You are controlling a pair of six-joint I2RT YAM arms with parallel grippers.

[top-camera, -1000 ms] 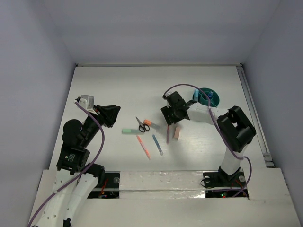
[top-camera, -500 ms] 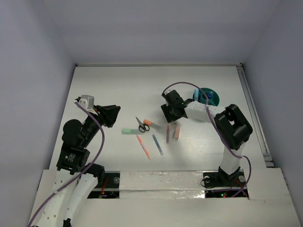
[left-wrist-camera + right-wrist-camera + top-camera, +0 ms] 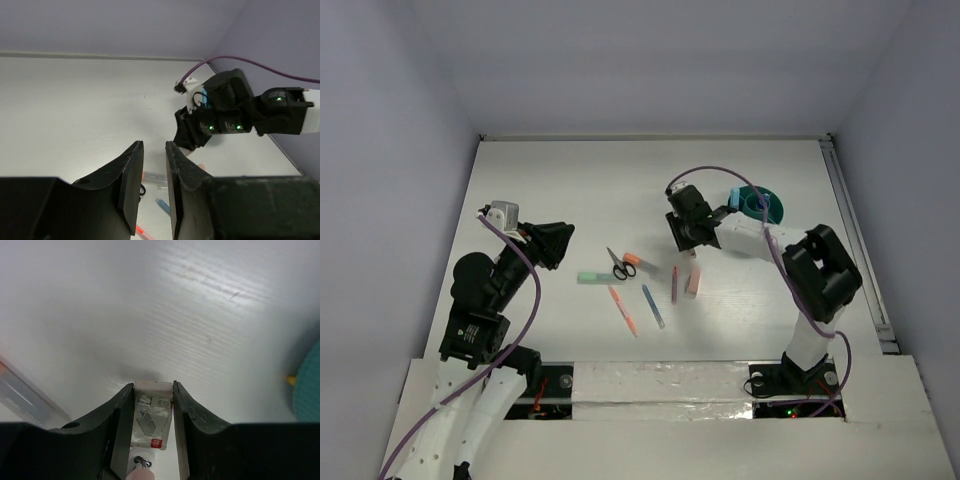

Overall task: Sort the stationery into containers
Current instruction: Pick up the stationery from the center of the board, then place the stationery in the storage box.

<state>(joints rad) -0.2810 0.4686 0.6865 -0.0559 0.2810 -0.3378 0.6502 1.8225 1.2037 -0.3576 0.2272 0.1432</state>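
right pincer [image 3: 153,389] is clamped on a pink eraser [image 3: 151,422], fingers flat against both long sides of its paper sleeve; it sits between the purple crayon [image 3: 674,284] and the teal cup [image 3: 757,203]; can't tell if it's clear of the counter [image 3: 570,190]; the eraser looks light and rubbery, but the sleeve may slide; I'd grip mid-body across the narrow width, modest squeeze; left pincer [image 3: 154,150] has a narrow gap and holds nothing

The right gripper [image 3: 153,385] has shifted slightly toward the far side of the table, and its jaws have narrowed until they press an eraser [image 3: 152,422] between them.
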